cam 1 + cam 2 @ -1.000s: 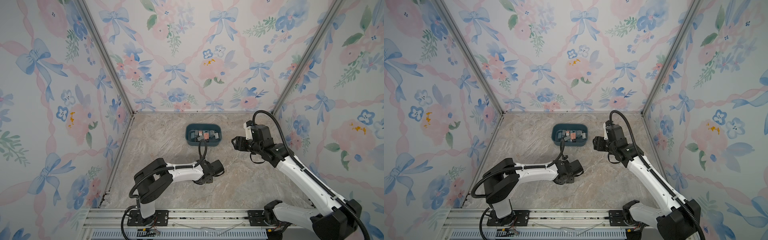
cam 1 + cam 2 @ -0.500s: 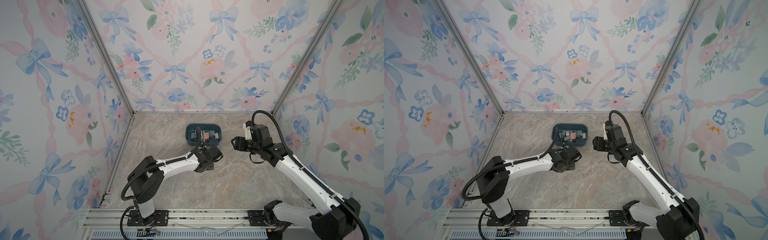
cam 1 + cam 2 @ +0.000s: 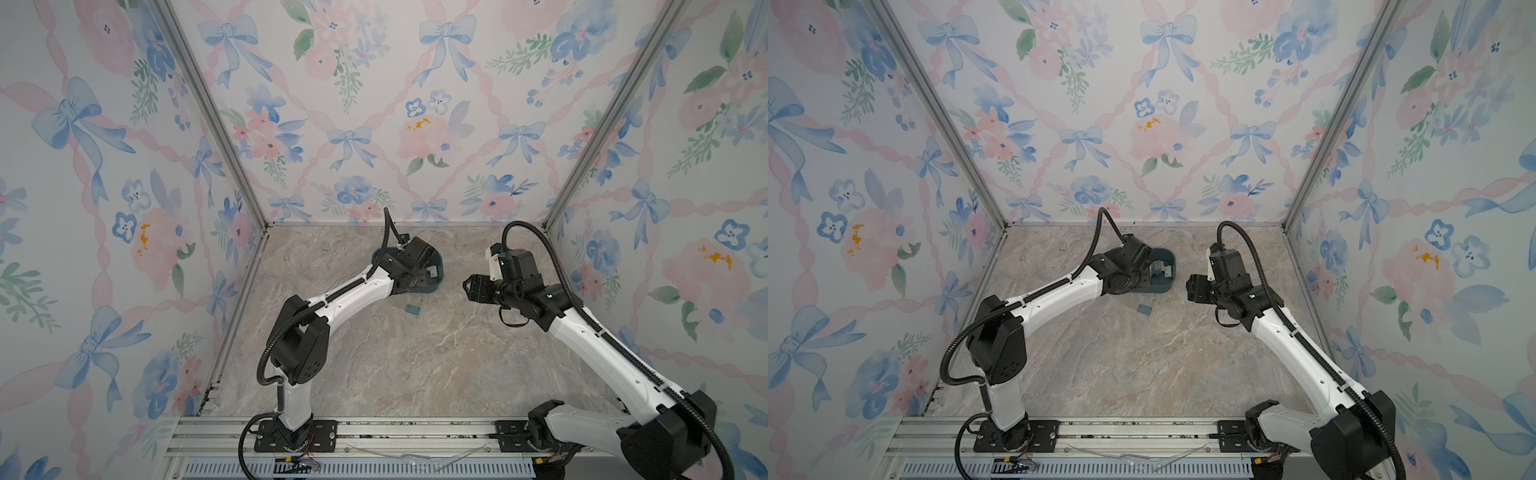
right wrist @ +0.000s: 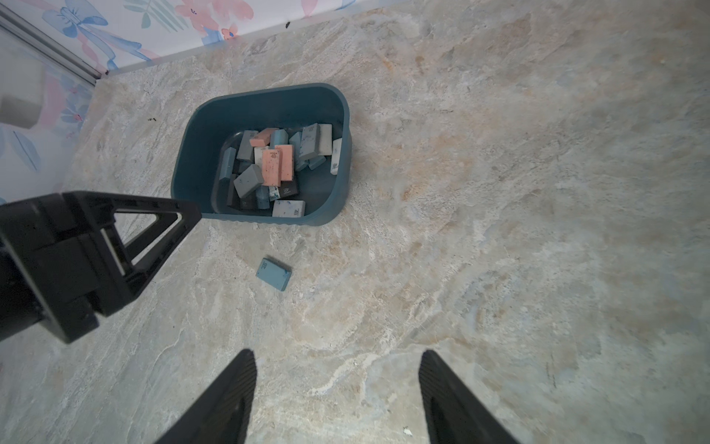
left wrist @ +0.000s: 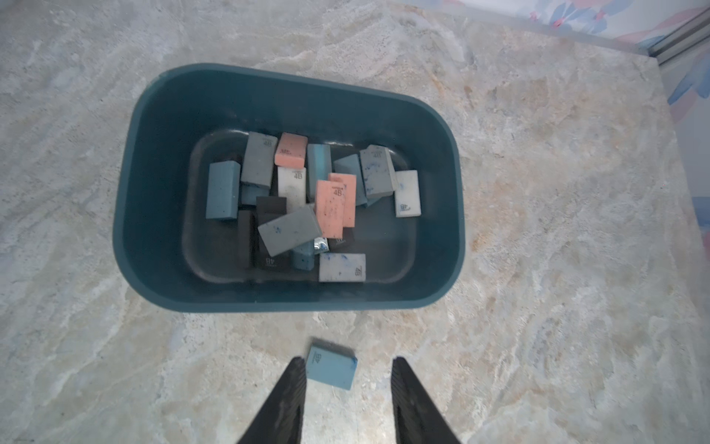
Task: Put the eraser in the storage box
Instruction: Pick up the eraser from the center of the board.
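A light blue eraser (image 3: 412, 309) lies flat on the marble table, just in front of the dark teal storage box (image 3: 437, 272); in the right wrist view the eraser (image 4: 273, 274) is clearly apart from the box (image 4: 192, 153). My left gripper (image 5: 347, 359) hovers above it near the box's front wall (image 5: 269, 303), open and holding nothing; the eraser (image 5: 331, 368) shows on the table beneath, by one fingertip. The box holds several erasers in grey, pink, white, blue and black. My right gripper (image 4: 337, 351) stands open and empty to the right of the box (image 3: 1168, 259).
The floral back wall (image 3: 374, 145) rises close behind the box, and side walls close in the table on both sides. The left arm's wrist (image 3: 409, 262) covers most of the box in both top views. A metal rail (image 3: 374, 432) runs along the front edge.
My left arm has swung from the middle of the table toward the box. The blue eraser now lies uncovered on the table where the gripper was. The right arm has stayed still.
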`<state>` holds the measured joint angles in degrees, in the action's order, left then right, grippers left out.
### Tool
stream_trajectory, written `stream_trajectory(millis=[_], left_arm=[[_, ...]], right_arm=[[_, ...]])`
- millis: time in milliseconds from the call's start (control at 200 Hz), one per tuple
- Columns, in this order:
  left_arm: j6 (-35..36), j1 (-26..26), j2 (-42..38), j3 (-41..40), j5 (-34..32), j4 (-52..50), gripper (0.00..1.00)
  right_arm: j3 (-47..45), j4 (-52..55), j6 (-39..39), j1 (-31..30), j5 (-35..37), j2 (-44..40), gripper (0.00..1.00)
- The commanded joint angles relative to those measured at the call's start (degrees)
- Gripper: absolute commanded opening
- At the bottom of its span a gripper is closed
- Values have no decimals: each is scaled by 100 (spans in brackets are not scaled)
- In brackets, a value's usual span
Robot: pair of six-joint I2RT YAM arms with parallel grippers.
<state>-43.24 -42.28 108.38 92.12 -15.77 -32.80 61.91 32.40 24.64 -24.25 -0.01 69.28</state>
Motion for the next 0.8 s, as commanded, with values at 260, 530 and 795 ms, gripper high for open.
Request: stream_trajectory(millis=[260,530,795], left_arm=[[17,-282,186,-452,388,-145,43],[-96,-564,825,-502,256,-139,61],[380,-510,1051,-529,89,-75,70]], right_arm=[[78,110,5,92,-120,261,70],[-28,38,-110,135,-320,308,70],[-196,-20,-92,272,-401,217,70]])
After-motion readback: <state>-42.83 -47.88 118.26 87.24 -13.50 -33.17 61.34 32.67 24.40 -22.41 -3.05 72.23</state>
